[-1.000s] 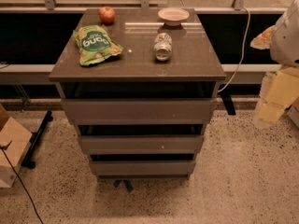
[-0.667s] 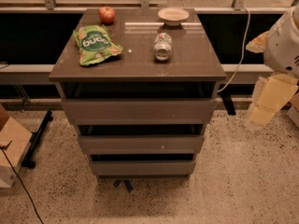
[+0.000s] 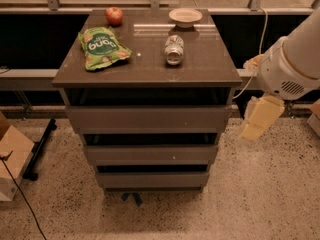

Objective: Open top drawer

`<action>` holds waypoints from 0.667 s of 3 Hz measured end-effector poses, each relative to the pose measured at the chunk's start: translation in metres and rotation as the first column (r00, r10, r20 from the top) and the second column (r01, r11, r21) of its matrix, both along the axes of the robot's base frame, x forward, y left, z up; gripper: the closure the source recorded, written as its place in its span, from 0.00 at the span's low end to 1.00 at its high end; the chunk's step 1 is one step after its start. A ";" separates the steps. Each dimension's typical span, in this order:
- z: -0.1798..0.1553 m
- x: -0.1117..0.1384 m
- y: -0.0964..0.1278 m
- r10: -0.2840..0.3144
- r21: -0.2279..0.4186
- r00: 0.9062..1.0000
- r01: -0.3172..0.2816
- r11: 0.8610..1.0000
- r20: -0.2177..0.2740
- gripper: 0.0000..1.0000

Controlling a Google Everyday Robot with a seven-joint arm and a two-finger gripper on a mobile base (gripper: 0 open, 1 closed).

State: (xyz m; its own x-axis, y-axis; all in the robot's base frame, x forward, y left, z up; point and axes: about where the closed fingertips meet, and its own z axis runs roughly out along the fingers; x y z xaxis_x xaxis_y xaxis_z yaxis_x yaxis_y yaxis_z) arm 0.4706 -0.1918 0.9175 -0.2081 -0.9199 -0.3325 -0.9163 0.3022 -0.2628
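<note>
The grey drawer cabinet stands in the middle of the camera view. The top drawer (image 3: 148,118) is its widest front, a flat plain panel just under the tabletop, with a dark gap above it. It sits flush with the cabinet sides. Two narrower drawer fronts (image 3: 150,154) are below it. My arm comes in from the right edge. My gripper (image 3: 260,118) is a pale cream part hanging down beside the cabinet's right side, level with the top drawer and apart from it.
On the cabinet top (image 3: 210,64) lie a green snack bag (image 3: 102,46), a red apple (image 3: 114,15), a can on its side (image 3: 174,49) and a small bowl (image 3: 185,17). A cardboard box (image 3: 12,156) and a cable are on the floor at left.
My arm and gripper have moved left, closer to the cabinet's right side. The drawers and the things on top have not moved.
</note>
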 end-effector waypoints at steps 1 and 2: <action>-0.040 0.021 0.012 -0.004 0.063 1.000 0.006 0.998 -0.027 0.00; -0.041 0.021 0.012 -0.004 0.063 1.000 0.006 0.998 -0.027 0.00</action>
